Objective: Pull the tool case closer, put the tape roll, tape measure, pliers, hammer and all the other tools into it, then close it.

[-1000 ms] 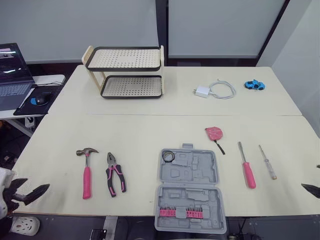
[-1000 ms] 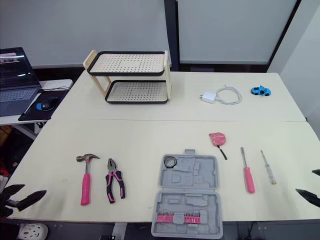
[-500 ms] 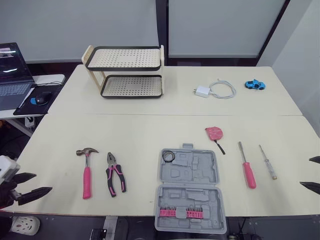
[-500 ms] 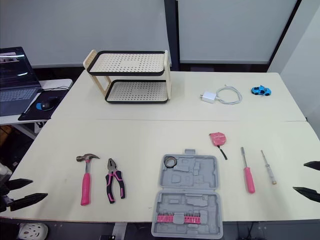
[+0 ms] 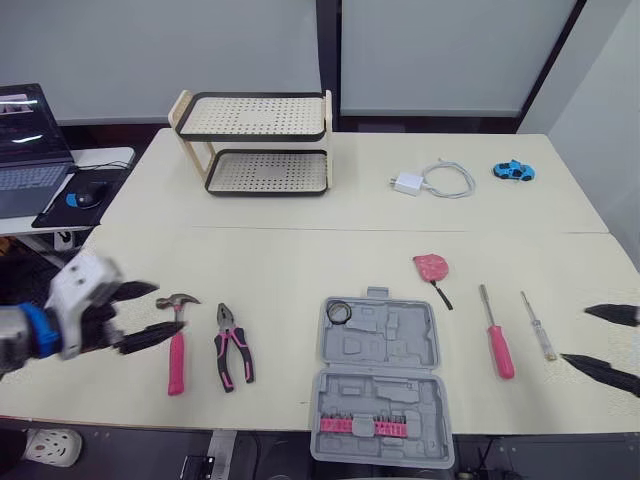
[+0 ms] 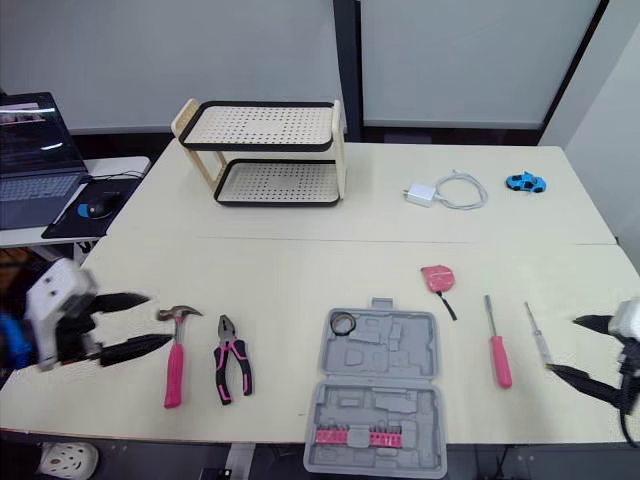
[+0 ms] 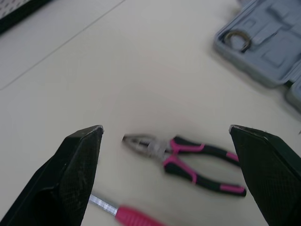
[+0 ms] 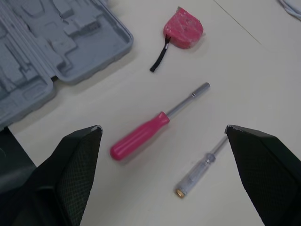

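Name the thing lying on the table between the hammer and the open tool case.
The pliers lie between the hammer and the tool case, touching neither, as the left eye view shows.

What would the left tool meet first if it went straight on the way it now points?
Most likely the pliers, lying ahead of the open left tool; the hammer lies off to the side. Depth is uncertain.

The left gripper (image 5: 148, 314) hangs at about 8 o'clock in the head view, its two black fingers spread wide and pointing toward 3 o'clock, with the white wrist block (image 5: 78, 312) behind it. The right gripper (image 5: 576, 334) hangs at 4 o'clock, fingers parted wide, pointing toward 10 o'clock
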Available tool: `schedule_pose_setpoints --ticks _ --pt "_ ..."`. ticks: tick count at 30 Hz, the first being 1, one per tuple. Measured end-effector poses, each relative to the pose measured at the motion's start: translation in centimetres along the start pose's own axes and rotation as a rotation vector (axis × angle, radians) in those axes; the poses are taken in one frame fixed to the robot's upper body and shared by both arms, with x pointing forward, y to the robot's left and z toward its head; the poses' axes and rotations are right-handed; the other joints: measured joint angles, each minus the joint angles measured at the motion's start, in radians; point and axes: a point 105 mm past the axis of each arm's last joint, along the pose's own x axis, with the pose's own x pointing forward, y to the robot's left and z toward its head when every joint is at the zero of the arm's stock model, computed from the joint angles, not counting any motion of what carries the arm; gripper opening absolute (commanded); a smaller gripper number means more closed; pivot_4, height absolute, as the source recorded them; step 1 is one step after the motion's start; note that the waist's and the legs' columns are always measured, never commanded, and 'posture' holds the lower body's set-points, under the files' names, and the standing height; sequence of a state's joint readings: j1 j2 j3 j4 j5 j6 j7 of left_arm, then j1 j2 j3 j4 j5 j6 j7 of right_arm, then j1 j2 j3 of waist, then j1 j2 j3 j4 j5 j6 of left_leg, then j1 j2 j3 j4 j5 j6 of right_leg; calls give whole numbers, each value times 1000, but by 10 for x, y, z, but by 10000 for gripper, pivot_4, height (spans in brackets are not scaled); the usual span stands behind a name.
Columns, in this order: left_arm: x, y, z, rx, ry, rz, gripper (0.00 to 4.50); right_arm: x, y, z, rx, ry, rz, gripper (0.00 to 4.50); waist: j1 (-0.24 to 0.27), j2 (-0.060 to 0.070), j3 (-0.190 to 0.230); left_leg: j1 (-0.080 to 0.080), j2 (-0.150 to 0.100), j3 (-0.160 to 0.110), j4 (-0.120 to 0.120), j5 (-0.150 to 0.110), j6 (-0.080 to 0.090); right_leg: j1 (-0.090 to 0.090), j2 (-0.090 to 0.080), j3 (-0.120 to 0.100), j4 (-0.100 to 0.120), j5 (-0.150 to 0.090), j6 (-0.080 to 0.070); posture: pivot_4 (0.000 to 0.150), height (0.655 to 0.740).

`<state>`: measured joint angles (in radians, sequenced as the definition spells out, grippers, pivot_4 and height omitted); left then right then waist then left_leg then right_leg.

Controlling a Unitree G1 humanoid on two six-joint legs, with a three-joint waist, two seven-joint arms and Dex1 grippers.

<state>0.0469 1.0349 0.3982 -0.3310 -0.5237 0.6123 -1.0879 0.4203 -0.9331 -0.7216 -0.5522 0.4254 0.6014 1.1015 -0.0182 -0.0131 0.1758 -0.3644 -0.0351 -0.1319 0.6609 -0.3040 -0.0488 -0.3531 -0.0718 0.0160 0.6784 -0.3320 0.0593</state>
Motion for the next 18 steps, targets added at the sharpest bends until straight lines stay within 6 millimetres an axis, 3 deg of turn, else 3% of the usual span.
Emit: schedule_pose_setpoints --ticks 3,6,11,18 --pt "24 -13 24 50 -80 -94 44757 17 8 11 41 -55 -32 45000 -4 0 0 0 0 0 0 0 0 0 0 0 0 0 0 1500 7400" --pt "47 -28 42 106 -163 -198 44757 46 17 19 99 -104 -72 45000 -13 0 0 0 0 1 1 0 0 -1 1 0 1 0 0 1500 7400" --pt "68 -47 43 154 -227 -318 44757 88 20 22 158 -97 -152 45000 -13 0 0 0 -3 0 1 0 0 -2 1 1 1 0 0 1500 7400" --pt "82 -58 32 188 -264 -412 44757 142 13 19 221 -57 -241 45000 -12 0 0 0 -3 -1 1 1 0 -3 1 1 1 0 0 1500 7400"
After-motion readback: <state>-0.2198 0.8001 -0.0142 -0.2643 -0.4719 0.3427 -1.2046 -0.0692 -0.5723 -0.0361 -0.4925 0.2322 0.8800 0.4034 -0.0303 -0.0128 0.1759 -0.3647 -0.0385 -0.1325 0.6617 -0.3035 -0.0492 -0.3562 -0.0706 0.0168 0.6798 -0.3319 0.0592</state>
